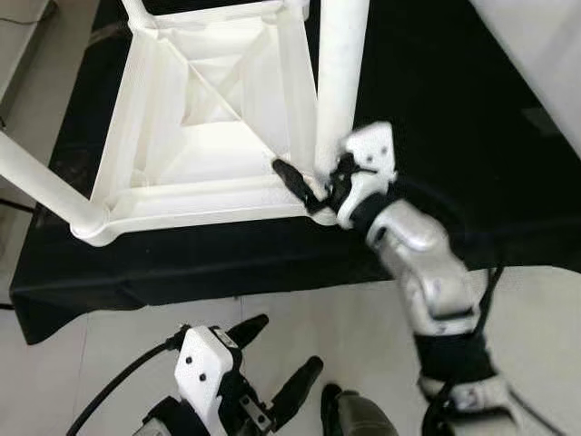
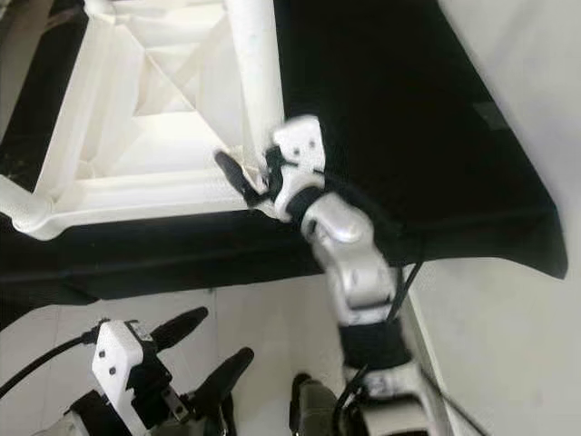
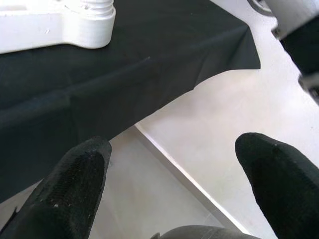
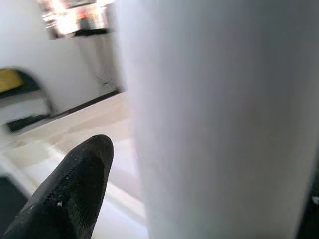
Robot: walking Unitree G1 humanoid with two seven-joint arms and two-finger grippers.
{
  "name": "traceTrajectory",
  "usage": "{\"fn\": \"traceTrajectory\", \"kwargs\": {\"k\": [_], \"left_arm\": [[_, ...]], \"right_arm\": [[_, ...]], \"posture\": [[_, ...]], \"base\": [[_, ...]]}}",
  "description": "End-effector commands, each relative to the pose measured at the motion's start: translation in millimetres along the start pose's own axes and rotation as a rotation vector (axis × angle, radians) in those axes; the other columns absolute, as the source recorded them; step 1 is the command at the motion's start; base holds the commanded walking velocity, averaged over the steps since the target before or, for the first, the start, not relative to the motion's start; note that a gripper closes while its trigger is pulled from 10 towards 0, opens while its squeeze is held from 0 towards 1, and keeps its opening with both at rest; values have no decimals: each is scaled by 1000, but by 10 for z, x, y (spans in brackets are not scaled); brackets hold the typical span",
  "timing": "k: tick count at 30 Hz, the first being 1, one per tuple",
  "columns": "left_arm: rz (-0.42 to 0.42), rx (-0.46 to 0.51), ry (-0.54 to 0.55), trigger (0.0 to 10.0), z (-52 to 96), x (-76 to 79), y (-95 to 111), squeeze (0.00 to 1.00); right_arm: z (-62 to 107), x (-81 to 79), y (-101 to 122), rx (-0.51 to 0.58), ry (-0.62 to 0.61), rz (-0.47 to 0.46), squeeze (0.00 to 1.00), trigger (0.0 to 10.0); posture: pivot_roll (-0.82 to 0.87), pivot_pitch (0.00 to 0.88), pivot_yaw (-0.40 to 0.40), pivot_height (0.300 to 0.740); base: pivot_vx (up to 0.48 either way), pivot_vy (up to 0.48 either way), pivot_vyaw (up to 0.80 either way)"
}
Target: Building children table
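The right gripper moves beside the upright white leg at the upturned table frame on black cloth; at seven o'clock, the left gripper hangs released, its wrist view showing pale floor.

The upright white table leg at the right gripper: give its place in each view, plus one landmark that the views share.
Left eye view: white table leg, upper middle, rising from the near right corner of the upturned table frame, right gripper at its base.
Right eye view: leg left of centre at the top.
Left wrist view: not in it.
Right wrist view: broad white column beside one black finger.
Shared landmark: black cloth.
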State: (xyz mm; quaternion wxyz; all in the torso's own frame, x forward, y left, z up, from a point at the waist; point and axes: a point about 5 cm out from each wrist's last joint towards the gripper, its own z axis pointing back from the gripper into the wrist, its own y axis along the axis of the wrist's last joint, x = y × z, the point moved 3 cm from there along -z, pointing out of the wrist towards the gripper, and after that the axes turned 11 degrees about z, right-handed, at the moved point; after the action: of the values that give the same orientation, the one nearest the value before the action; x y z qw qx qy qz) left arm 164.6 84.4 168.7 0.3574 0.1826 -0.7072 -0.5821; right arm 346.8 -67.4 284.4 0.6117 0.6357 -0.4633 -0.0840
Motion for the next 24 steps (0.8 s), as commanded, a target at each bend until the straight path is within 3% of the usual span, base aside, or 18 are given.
{"fn": "traceTrajectory", "kwargs": {"k": [1, 2, 3, 5, 8, 12, 13, 16, 17, 24], "left_arm": [[8, -23, 13, 10000, 17, -18, -71, 0], [8, -21, 13, 10000, 10, -18, -72, 0], [6, -19, 14, 10000, 7, -18, -73, 0], [4, -16, 14, 10000, 0, -18, -75, 0], [3, -11, 16, 10000, -10, -18, -74, 0], [2, -4, 18, 10000, -18, -14, -70, 0], [2, -2, 18, 10000, -20, -9, -69, 0], [2, -1, 18, 10000, -22, -6, -68, 0], [2, 1, 19, 10000, -20, 3, -69, 0], [9, 3, 17, 10000, -18, 12, -82, 0]], "right_arm": [[-32, -108, -11, 16, 85, -7, 1000, 10000], [-41, -49, -18, 5, 129, 19, 549, 10000], [-54, 4, -12, 4, 194, 37, 0, 10000], [-73, 80, -16, -7, 280, 23, 0, 10000], [-50, 72, -78, -17, 454, 15, 0, 10000], [-60, 109, -140, -19, 561, -36, 0, 10000], [-83, 132, -147, -17, 561, -50, 0, 5098], [-99, 150, -152, -14, 565, -58, 0, 5098], [-111, 170, -170, -5, 599, -86, 0, 0], [-96, 211, -231, 0, 631, -93, 0, 0]], "posture": [[8, 282, 23, 740], [10, 279, 18, 740], [10, 279, 17, 740], [10, 277, 12, 740], [7, 276, 2, 740], [10, 277, -4, 740], [11, 278, -6, 740], [11, 278, -6, 740], [14, 282, -7, 740], [9, 278, -3, 740]], "base": [[0, 0, 0], [0, 0, 0], [0, 0, 0], [0, 0, 0], [0, 0, 0], [0, 0, 0], [0, 0, 0], [0, 0, 0], [0, 0, 0], [0, 0, 0]]}}
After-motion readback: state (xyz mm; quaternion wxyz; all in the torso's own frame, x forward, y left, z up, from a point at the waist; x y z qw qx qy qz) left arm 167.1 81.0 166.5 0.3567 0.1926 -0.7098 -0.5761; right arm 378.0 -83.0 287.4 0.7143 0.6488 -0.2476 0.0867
